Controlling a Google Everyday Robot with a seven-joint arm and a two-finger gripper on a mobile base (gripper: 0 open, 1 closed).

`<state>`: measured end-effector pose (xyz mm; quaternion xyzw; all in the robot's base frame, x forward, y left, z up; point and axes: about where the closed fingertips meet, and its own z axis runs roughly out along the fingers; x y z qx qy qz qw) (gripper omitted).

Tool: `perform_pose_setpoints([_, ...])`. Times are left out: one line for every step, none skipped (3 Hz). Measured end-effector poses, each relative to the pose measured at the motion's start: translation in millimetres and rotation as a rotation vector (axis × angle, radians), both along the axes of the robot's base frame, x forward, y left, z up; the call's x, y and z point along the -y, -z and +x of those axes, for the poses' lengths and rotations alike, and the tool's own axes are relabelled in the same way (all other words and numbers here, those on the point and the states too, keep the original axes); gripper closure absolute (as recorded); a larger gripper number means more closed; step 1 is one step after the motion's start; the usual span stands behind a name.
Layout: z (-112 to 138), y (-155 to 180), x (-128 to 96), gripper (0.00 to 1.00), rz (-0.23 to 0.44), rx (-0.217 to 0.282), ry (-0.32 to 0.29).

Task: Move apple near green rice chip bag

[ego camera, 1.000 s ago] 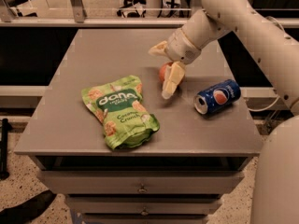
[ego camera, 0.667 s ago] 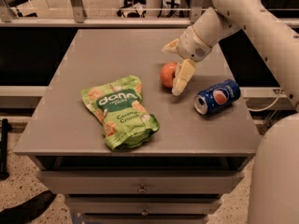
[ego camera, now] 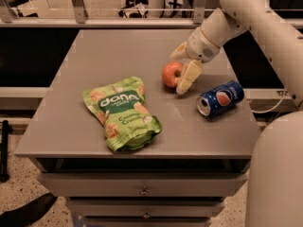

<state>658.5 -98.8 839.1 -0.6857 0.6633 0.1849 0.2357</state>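
Observation:
The apple [ego camera: 171,74], small, round and red-orange, rests on the grey table top [ego camera: 94,51] right of centre. The green rice chip bag [ego camera: 122,112] lies flat at the front left of the table, a hand's width from the apple. My gripper [ego camera: 179,70] reaches in from the upper right and is open. Its pale near finger [ego camera: 188,76] hangs just right of the apple, and the far finger [ego camera: 179,51] is behind it. The apple sits at the mouth of the open jaws.
A blue Pepsi can [ego camera: 220,98] lies on its side right of the apple, close to the table's right edge. The robot's white arm [ego camera: 255,13] crosses the upper right. Drawers sit below the table's front edge [ego camera: 142,192].
The gripper has drawn back to the right. The apple, earlier half hidden between the fingers, now shows almost whole on the table.

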Motion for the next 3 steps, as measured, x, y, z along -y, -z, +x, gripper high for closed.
perform_pose_setpoints([-4.8,-7.4,-5.2,0.47,-0.002,-0.025,-0.002])
perform_pose_setpoints([-8.7,-15.4,-8.0,0.7,-0.009,-0.035,-0.005])
perform_pose_setpoints([-15.7,-27.0,-11.4,0.94,-0.01,-0.039,-0.018])
